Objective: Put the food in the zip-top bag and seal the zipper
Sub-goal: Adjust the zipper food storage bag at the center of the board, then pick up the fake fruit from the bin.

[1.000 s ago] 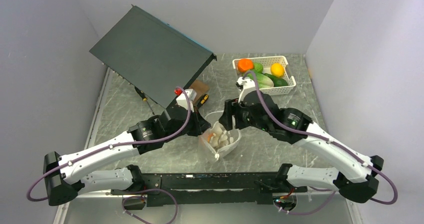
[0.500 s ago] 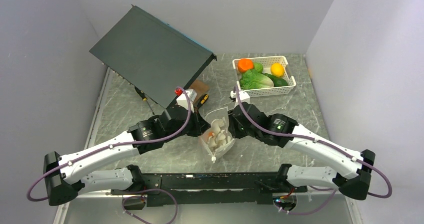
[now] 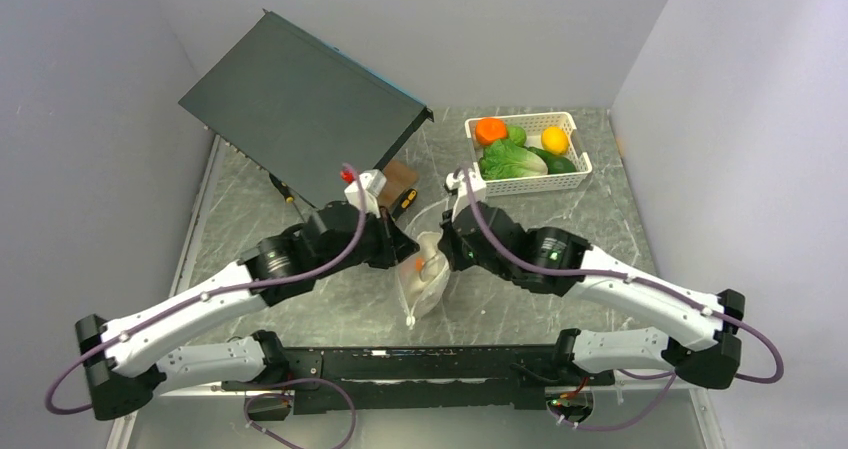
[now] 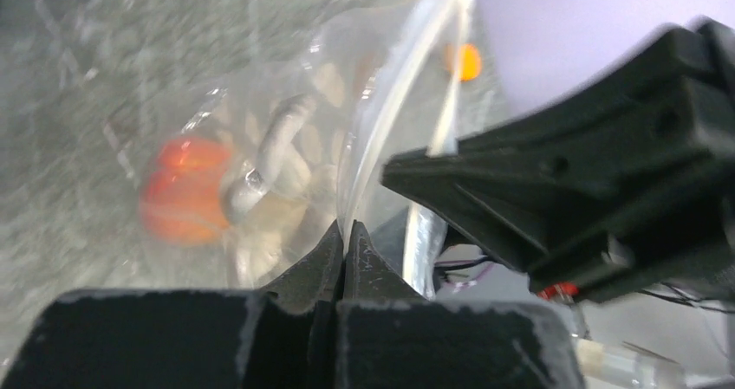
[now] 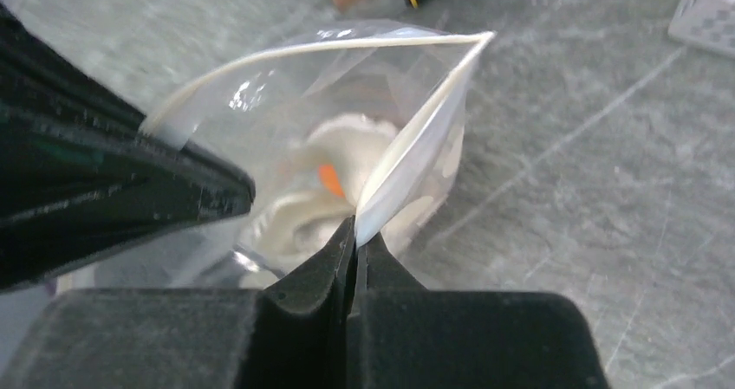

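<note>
A: Left gripper [image 4: 345, 243] pinches shut on the clear dotted plastic zip-top bag [image 3: 425, 274], mid-table; right gripper [image 5: 354, 243] clamps its whitish zipper strip [image 5: 426, 120].
B: Both hold the mouth, likely to seal over the orange-red and pale beige food.

- zip-top bag [image 3: 425, 274]: clear film with faint pale dots
- zipper [image 5: 321, 47]: whitish strip
- orange-red piece [image 4: 178, 190] and pale beige piece [image 5: 347, 138], both seen through the film
- basket [image 3: 575, 124]: white, slotted
  - round fruit [image 3: 490, 129]: bright orange
  - leafy piece [image 3: 510, 159]: light green, paler at its base
  - yellow fruit [image 3: 554, 139]
  - long piece [image 3: 560, 162]: dark green
- table [image 3: 560, 229]: grey-green, marbled with pale veins
- slab [image 3: 300, 109]: dark charcoal
- left arm [image 3: 190, 309] and right arm [image 3: 640, 294]: white shells, black joints
- cables [image 3: 60, 389]: purple
- left gripper [image 4: 345, 233] and right gripper [image 5: 355, 233]: black
- walls [image 3: 90, 119]: pale lilac-grey
</note>
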Available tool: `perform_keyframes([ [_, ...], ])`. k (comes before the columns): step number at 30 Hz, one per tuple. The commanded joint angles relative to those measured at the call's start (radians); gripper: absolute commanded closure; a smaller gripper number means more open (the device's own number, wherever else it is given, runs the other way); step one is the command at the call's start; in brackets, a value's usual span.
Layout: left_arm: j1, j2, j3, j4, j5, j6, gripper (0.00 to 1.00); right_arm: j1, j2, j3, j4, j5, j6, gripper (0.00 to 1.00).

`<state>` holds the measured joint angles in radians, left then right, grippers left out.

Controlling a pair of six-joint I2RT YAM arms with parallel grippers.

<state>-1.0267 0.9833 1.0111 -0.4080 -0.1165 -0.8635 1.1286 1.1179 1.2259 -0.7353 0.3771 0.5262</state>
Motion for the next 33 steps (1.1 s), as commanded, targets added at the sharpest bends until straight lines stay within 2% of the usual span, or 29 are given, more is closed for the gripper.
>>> perform_keyframes([
  [1,0.056,0.110,-0.032,-0.053,0.096,-0.045,1.00,-0.019,-0.002,-0.141,0.129,0.035,0.030,1.00],
  [4,0.055,0.062,0.013,-0.026,0.104,-0.004,1.00,-0.027,0.012,-0.091,0.064,0.041,0.022,1.00],
  [8,0.054,0.014,0.050,-0.031,0.043,0.030,1.00,-0.036,-0.008,-0.046,0.057,0.037,-0.013,0.99],
  [13,0.056,0.024,0.030,-0.066,0.016,0.013,1.00,-0.052,0.010,0.022,0.025,0.017,-0.023,0.66],
  [19,0.057,0.020,0.054,-0.128,-0.040,0.044,1.00,-0.105,0.016,0.150,0.013,0.003,-0.085,0.48],
  [21,0.057,0.031,0.070,-0.146,-0.049,0.057,1.00,-0.164,0.023,0.190,0.020,-0.021,-0.106,0.41],
  [24,0.057,0.041,0.061,-0.133,-0.039,0.059,1.00,-0.327,0.047,0.222,0.041,-0.106,-0.124,0.34],
  [26,0.057,0.048,0.052,-0.117,-0.023,0.053,1.00,-0.428,0.073,0.237,0.063,-0.127,-0.125,0.26],
  [30,0.057,0.062,0.050,-0.108,0.004,0.048,1.00,-0.546,0.144,0.235,0.175,-0.065,-0.149,0.13],
  [33,0.058,0.064,0.053,-0.109,0.006,0.055,1.00,-0.630,0.233,0.230,0.259,-0.007,-0.170,0.11],
])
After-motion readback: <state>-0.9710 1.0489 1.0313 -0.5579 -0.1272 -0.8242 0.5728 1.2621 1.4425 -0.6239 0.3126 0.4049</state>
